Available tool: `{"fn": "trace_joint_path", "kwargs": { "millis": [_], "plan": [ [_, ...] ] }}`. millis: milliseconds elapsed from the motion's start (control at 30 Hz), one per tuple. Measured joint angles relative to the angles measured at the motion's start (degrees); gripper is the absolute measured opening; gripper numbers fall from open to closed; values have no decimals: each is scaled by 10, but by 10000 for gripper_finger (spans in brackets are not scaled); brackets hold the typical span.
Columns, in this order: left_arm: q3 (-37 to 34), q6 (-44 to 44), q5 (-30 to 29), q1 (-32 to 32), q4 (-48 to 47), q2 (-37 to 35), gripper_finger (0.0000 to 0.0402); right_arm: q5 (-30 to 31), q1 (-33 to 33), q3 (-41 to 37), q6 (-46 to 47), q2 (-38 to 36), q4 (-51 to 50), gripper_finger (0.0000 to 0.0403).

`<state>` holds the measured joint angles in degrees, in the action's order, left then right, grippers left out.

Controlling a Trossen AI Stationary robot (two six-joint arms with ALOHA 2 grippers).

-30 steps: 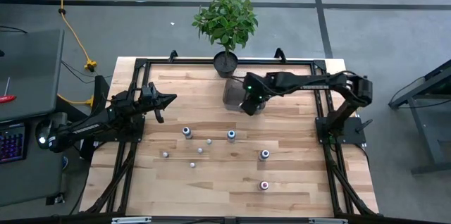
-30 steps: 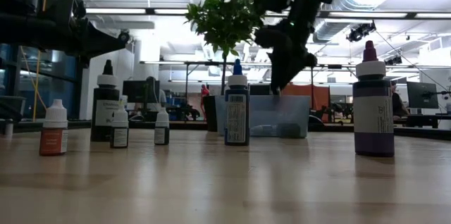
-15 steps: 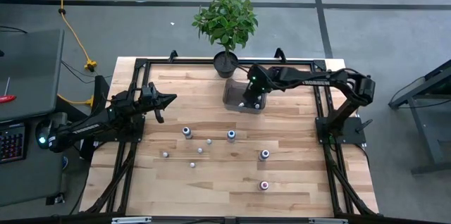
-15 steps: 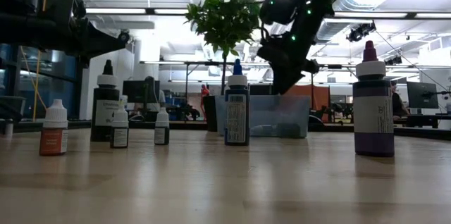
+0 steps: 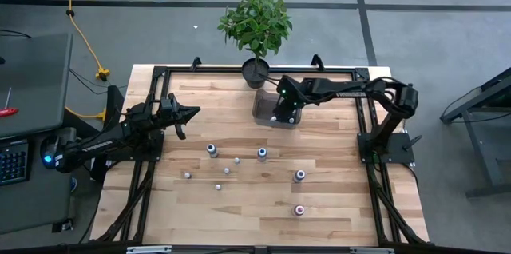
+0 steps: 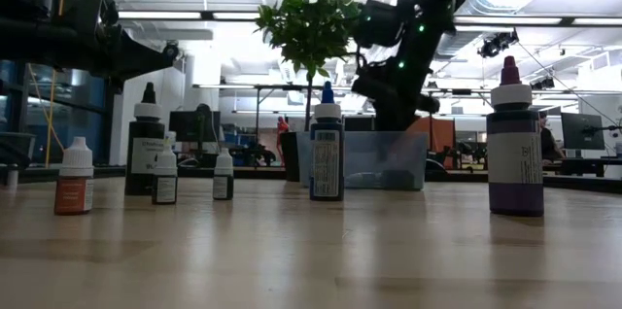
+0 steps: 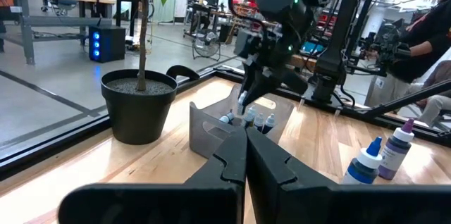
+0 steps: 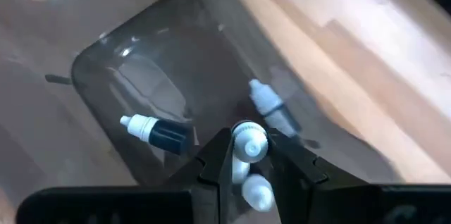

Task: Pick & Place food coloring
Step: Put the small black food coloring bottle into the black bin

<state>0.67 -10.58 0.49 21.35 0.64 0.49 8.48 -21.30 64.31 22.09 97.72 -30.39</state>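
Right hand (image 5: pixel 277 115) above the clear rectangular plastic bin (image 5: pixel 263 113) near the potted green plant (image 5: pixel 255 22), seen from above. In the right wrist view: fingers clamped on a tiny white-capped food coloring bottle (image 8: pixel 248 141), other small bottles (image 8: pixel 153 129) lying inside. Left hand (image 5: pixel 188 113) waiting at the wooden tabletop (image 5: pixel 335 198) edge, fingers together.

A robotics lab or workshop, probably: grey concrete floor (image 5: pixel 447 62), exposed ducts (image 6: pixel 544 3) overhead, benches with monitors (image 6: pixel 583 132) behind, and a yellow cable (image 5: pixel 76 22).
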Motion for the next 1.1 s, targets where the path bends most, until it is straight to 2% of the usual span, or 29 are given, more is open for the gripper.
{"fn": "trace_joint_path", "kwargs": {
  "millis": [533,1100],
  "plan": [
    [0,0,0,0,0,0,0,14,6,0,18,17,20,73],
    [0,0,0,0,0,0,0,-14,8,0,27,29,30,73]
  ]
}}
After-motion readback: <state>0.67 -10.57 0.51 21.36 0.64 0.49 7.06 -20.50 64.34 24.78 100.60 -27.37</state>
